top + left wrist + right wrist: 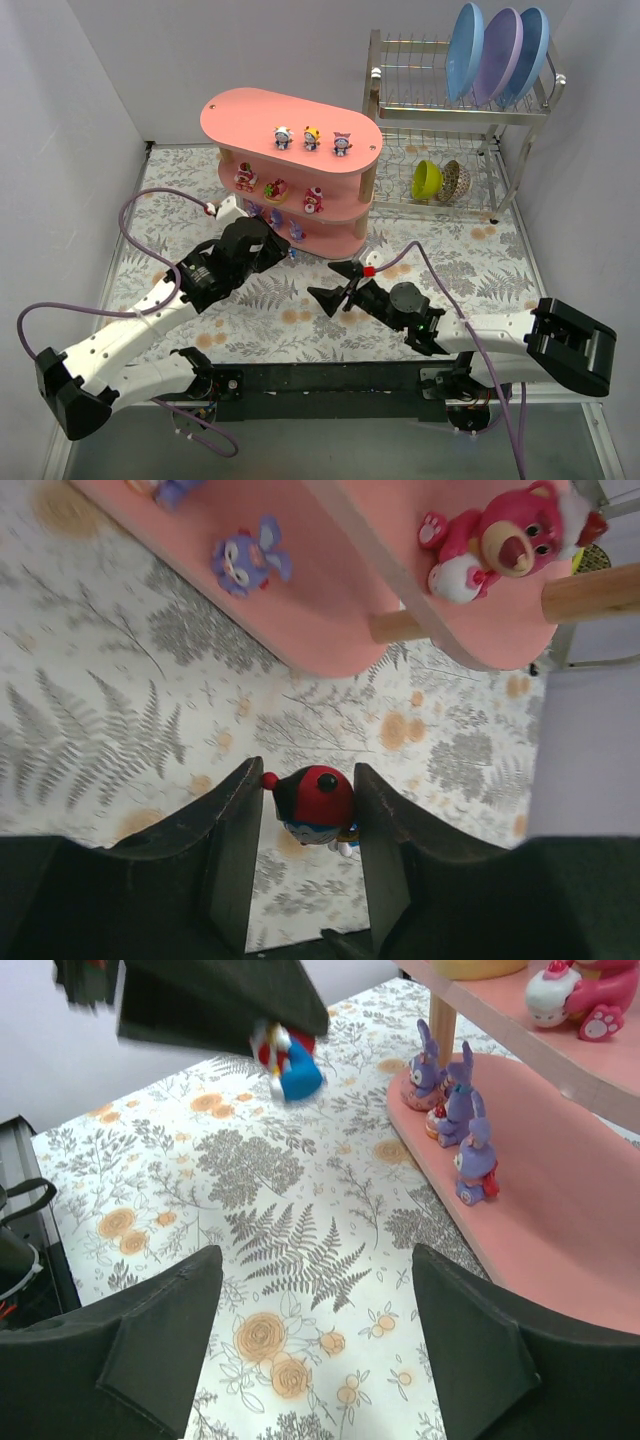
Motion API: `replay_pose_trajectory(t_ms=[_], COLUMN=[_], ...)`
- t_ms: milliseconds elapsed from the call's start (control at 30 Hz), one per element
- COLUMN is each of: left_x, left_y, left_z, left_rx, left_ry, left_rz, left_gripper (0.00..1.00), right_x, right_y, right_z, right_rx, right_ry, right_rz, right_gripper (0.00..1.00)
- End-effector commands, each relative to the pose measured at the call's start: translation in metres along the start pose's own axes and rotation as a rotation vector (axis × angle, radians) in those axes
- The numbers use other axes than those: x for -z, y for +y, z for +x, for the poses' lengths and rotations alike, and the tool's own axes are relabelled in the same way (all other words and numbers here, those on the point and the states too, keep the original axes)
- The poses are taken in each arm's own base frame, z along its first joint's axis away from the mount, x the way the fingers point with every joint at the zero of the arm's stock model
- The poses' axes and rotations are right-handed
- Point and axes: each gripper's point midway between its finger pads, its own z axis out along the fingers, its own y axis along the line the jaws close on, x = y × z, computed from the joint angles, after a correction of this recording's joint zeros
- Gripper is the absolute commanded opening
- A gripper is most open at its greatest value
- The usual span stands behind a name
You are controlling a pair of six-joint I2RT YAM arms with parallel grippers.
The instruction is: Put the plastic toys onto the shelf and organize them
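Left gripper (pixel 287 252) of mine sits by the pink shelf (pixel 290 115) from above. My left wrist view shows it squeezing a red-capped toy (pixel 318 802). My right wrist view shows my right gripper (pixel 318 1260) wide open, holding nothing

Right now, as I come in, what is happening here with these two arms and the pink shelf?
The left claw is shut on a small red-capped toy and holds it well above the table, close to the bottom tier of the pink shelf. The right claw is open and empty, well above the table nearby. Other toys stand on all three tiers, so the sorting looks partly done.
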Motion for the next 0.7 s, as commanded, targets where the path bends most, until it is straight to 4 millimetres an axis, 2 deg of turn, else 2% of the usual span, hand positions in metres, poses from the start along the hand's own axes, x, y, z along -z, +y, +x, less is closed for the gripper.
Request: replay_pose_trajectory(t_ms=[0, 33, 133, 233, 367, 400, 467, 500, 533, 667], left_x=[0.028, 0.035, 0.046, 0.059, 0.077, 0.085, 0.087, 0.096, 0.092, 0.101], left_y=[0.010, 0.005, 0.004, -0.006, -0.026, -0.038, -0.047, -0.059, -0.064, -0.091], left_z=[-0.052, -0.063, -0.081, -0.101, -0.130, -0.141, -0.152, -0.164, -0.168, -0.194], left_rx=[-0.294, -0.319, -0.467, -0.600, -0.694, -0.698, -0.769, -0.766, -0.815, -0.864], left_ry=[-0.167, -0.200, -0.243, -0.293, -0.371, -0.405, -0.429, -0.469, -0.474, -0.564], left_rz=[-0.075, -0.073, -0.083, -0.079, -0.068, -0.051, -0.063, -0.051, -0.065, -0.037], left_gripper=[0.00, 0.00, 0.00, 0.00, 0.00, 0.00, 0.00, 0.00, 0.00, 0.00], right_x=[0.007, 0.011, 0.020, 0.024, 0.033, 0.035, 0.037, 0.040, 0.041, 0.045], right_y=[0.002, 0.001, -0.002, 0.001, 0.001, 0.001, 0.001, 0.000, 0.000, -0.002], right_z=[0.000, 0.006, 0.013, 0.012, 0.016, 0.016, 0.010, 0.014, 0.009, 0.005], right_rx=[0.004, 0.010, 0.016, 0.030, 0.043, 0.043, 0.044, 0.047, 0.046, 0.053], right_ry=[0.042, 0.068, 0.107, 0.129, 0.191, 0.198, 0.197, 0.221, 0.211, 0.211], right_rz=[-0.008, -0.004, 0.002, -0.015, -0.023, -0.024, -0.021, -0.018, -0.018, -0.009], right_gripper=[0.85, 0.86, 0.87, 0.89, 0.90, 0.90, 0.90, 0.90, 0.90, 0.90])
